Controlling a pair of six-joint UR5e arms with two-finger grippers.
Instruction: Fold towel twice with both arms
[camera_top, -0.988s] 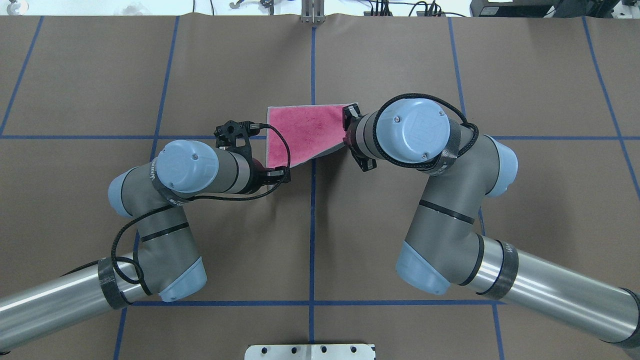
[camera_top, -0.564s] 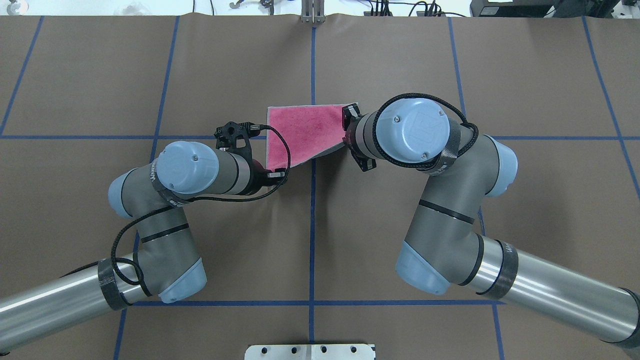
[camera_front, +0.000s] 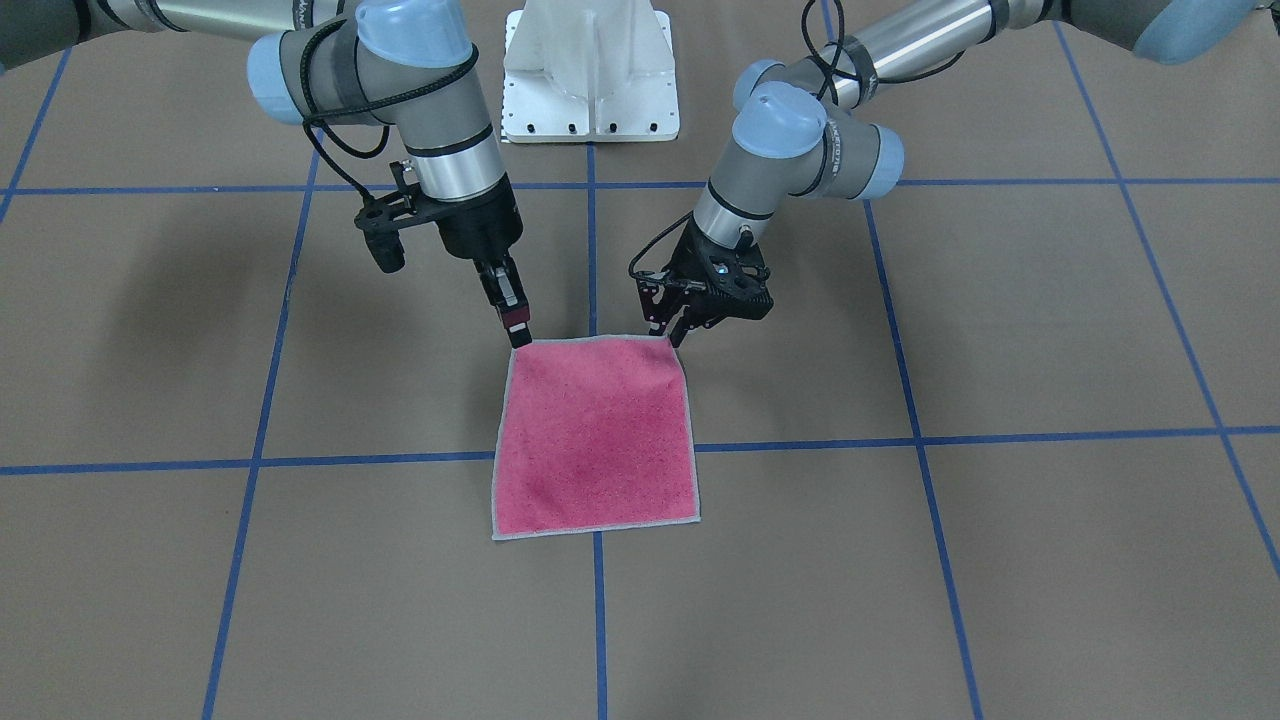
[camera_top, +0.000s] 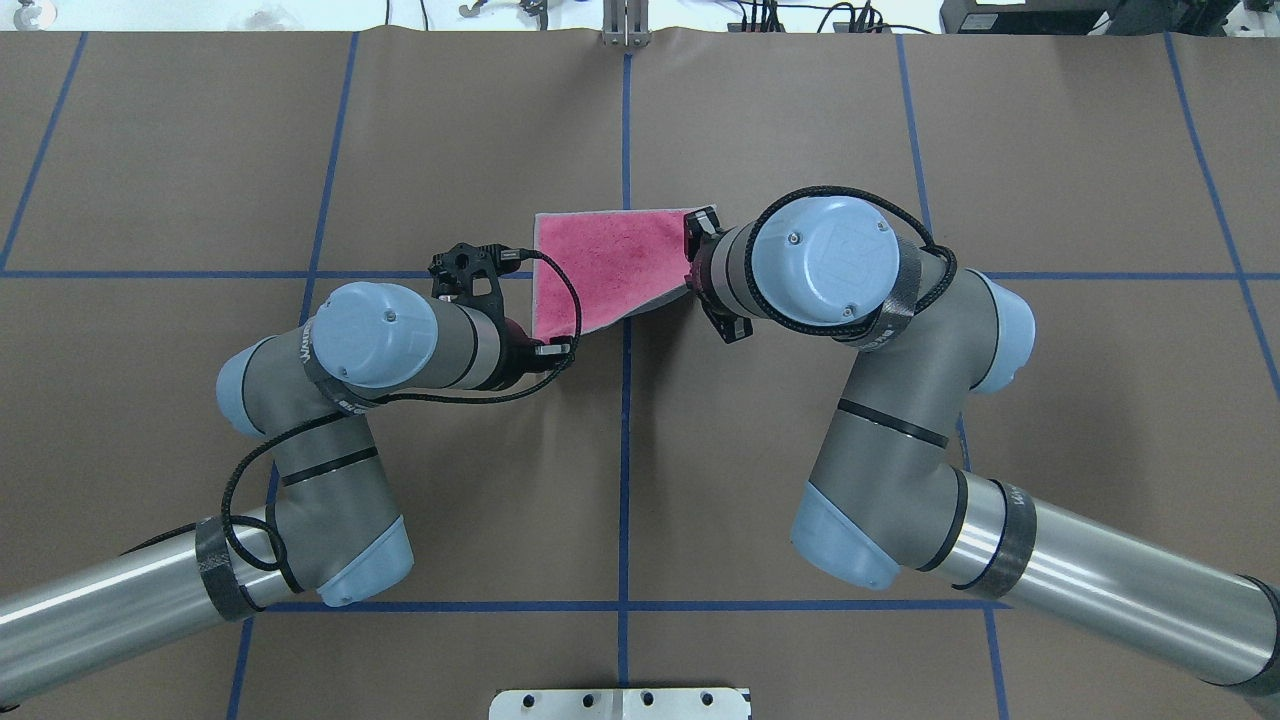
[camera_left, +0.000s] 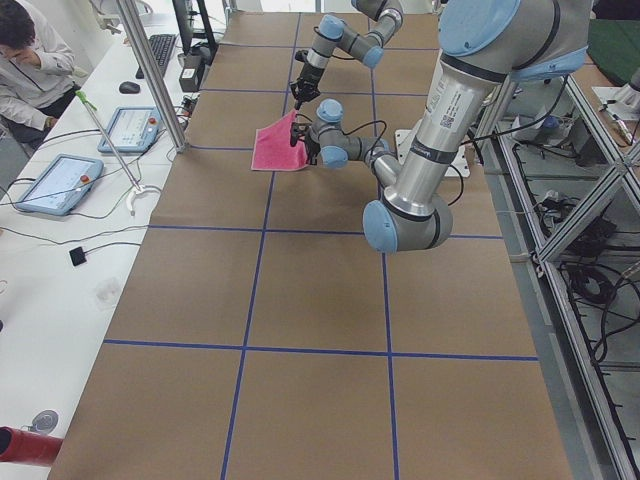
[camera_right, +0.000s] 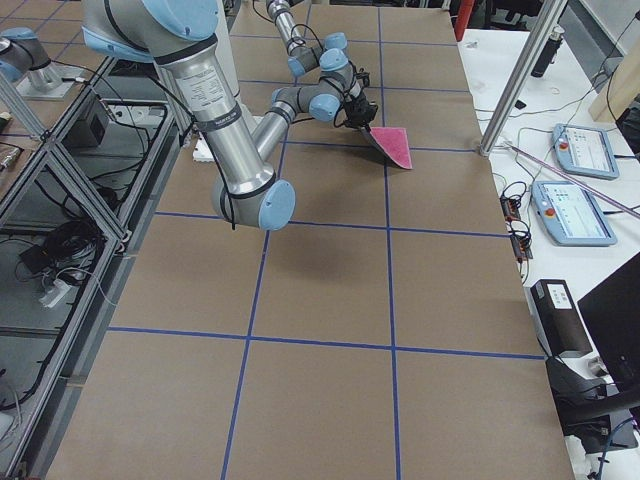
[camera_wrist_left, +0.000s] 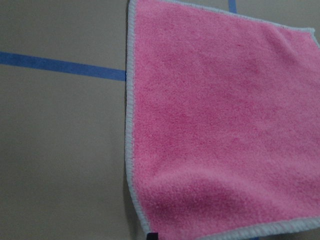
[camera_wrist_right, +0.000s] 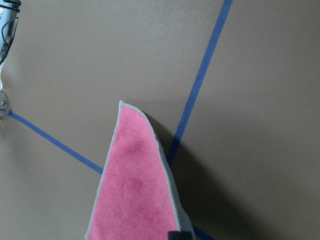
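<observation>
The towel (camera_front: 595, 440) is pink side up with a light grey border, on the brown table near its middle. It also shows in the overhead view (camera_top: 610, 260). My right gripper (camera_front: 520, 338) is shut on the towel's robot-side corner; the right wrist view shows that corner (camera_wrist_right: 132, 190) lifted off the table, with a shadow under it. My left gripper (camera_front: 672, 335) is at the other robot-side corner and is still part open. In the left wrist view the towel (camera_wrist_left: 215, 125) lies almost flat. In the overhead view both wrists hide the grippers.
The white pedestal base (camera_front: 590, 70) stands behind the arms. Blue tape lines (camera_front: 800, 445) grid the brown table cover. A side table with tablets (camera_left: 60, 180) and a seated person (camera_left: 30, 60) runs along the table's far side.
My left wrist has not moved in the overhead view. The right arm and the towel look the same.
</observation>
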